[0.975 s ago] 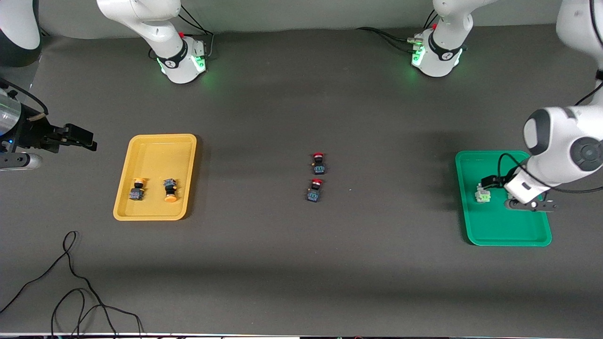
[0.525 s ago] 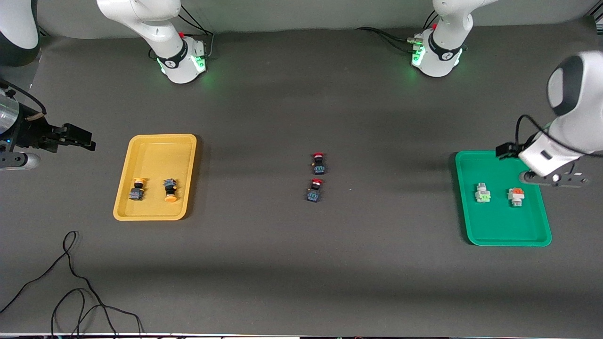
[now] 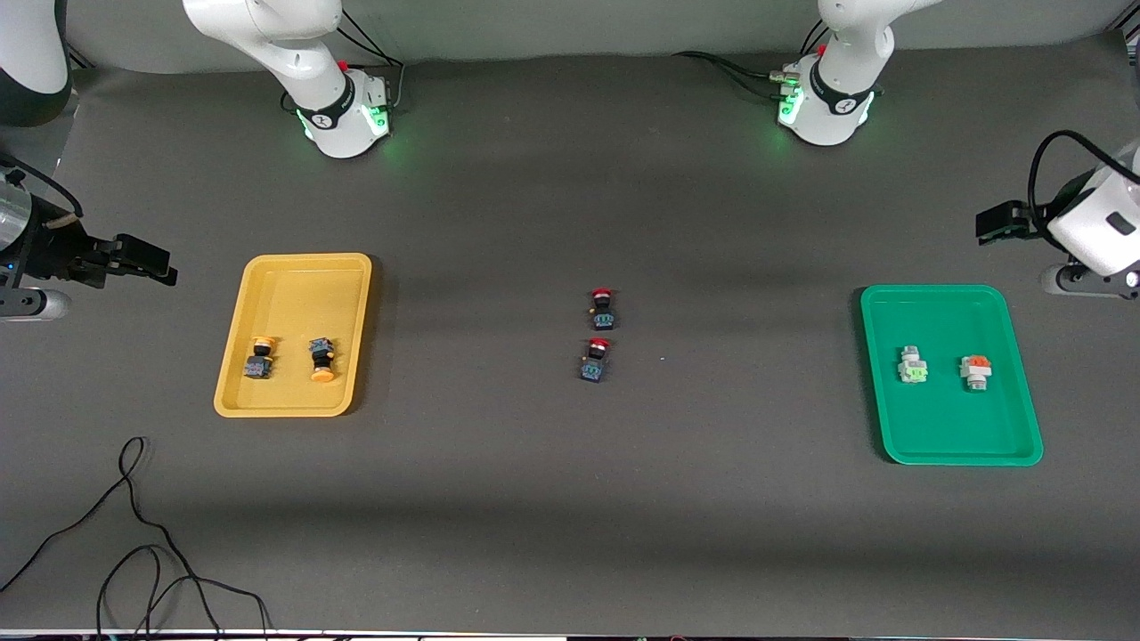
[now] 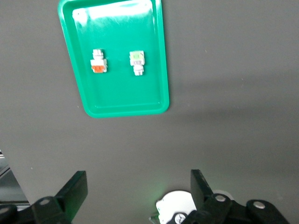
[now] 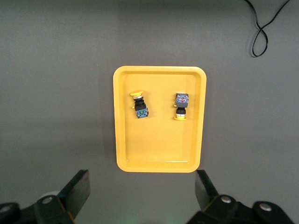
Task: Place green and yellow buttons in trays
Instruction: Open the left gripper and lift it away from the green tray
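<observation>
The yellow tray [image 3: 303, 294] holds two yellow-capped buttons [image 3: 258, 358] [image 3: 321, 359]. They also show in the right wrist view, in the tray [image 5: 120, 116], as one button [image 5: 139, 105] and another [image 5: 181, 106]. The green tray [image 3: 944, 427] holds a whitish button with a green part [image 3: 912, 364] and one with an orange part [image 3: 976, 372]. The left wrist view shows that tray [image 4: 159, 56] with the orange one [image 4: 98, 63] and the green one [image 4: 137, 63]. My left gripper [image 3: 1095, 283] [image 4: 138, 189] is open and empty, up beside the green tray. My right gripper [image 3: 134, 258] [image 5: 141, 189] is open and empty, up beside the yellow tray.
Two red-capped black-blue switches [image 3: 603, 309] [image 3: 595, 359] lie mid-table between the trays. A black cable [image 3: 134, 552] loops on the table nearest the front camera, at the right arm's end. The arm bases [image 3: 343, 116] [image 3: 824, 107] stand at the table's top edge.
My left gripper has lifted off the green tray and moved toward the table's end, leaving the orange-part button in the tray. The right arm has barely moved.
</observation>
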{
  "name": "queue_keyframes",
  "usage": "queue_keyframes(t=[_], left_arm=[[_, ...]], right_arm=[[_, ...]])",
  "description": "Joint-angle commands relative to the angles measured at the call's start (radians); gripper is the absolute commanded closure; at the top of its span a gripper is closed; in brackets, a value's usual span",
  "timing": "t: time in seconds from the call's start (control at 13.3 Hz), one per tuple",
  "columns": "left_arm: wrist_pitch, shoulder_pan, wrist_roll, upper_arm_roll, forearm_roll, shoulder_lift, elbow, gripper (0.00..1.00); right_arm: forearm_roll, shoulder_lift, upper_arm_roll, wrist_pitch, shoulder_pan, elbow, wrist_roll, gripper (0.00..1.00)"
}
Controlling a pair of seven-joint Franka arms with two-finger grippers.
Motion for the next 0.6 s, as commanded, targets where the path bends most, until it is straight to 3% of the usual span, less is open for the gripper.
queue_keyframes(t=[0.0,0.53], left_arm=[[-0.032,-0.014,0.000,-0.005,-0.013,0.024,0.034,0.01],[-0.027,-0.028,0.003,0.004,-0.032,0.021,0.028,0.05]], right_arm=[[-0.010,-0.015,-0.004,-0.006,0.007,-0.005,0.020,0.00],[-0.010,-0.017,-0.004,-0.006,0.007,-0.005,0.020,0.00]])
